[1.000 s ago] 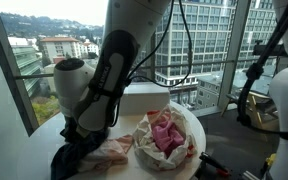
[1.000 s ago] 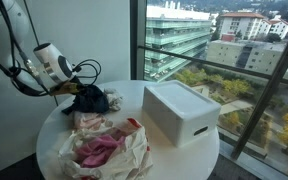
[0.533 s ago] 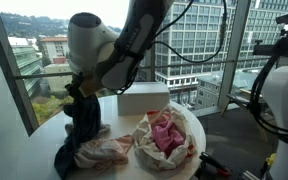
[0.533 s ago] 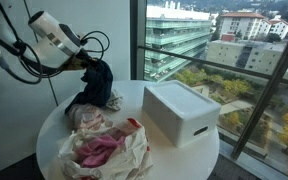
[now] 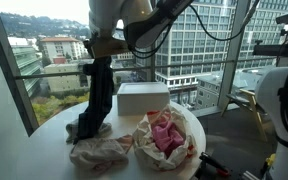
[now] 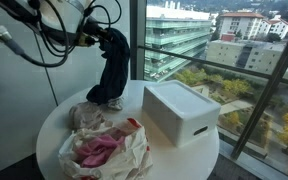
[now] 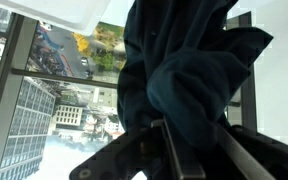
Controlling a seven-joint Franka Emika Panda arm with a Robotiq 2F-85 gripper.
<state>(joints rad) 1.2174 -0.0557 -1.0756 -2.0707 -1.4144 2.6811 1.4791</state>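
While the gripper [image 6: 102, 36] hangs high over the table [image 6: 52, 132], its jaws are pinched almost together on the top end of a dark cloth [image 6: 112, 70], so that's a proper hold and not just a touch. The dark cloth drapes straight down from the grip like a long rope, and its bottom end is bunched on the tabletop.

Reading the round table in that exterior view as a clock face:
- the dark cloth's bottom end sits at roughly 11 o'clock
- a white box [image 6: 179, 110] is at about 3 o'clock, apart from the dark cloth
- a floppy bag [image 6: 134, 140] stuffed with pink clothes [image 6: 99, 150] is down at 7 o'clock
- a crumpled pale cloth [image 6: 87, 117] lies at around 10 o'clock, right up against the dark cloth's bottom end

An exterior view from across the table shows the same thing: gripper [image 5: 100, 48] up top, dark cloth [image 5: 96, 100] hanging below it, pale cloth [image 5: 99, 150] just beside its foot, box [image 5: 142, 98] behind.

The wrist view is partly fabric. The dark cloth [image 7: 184, 70] fills the middle, and the fingers [image 7: 172, 155] come in from 6 o'clock and vanish into the folds.
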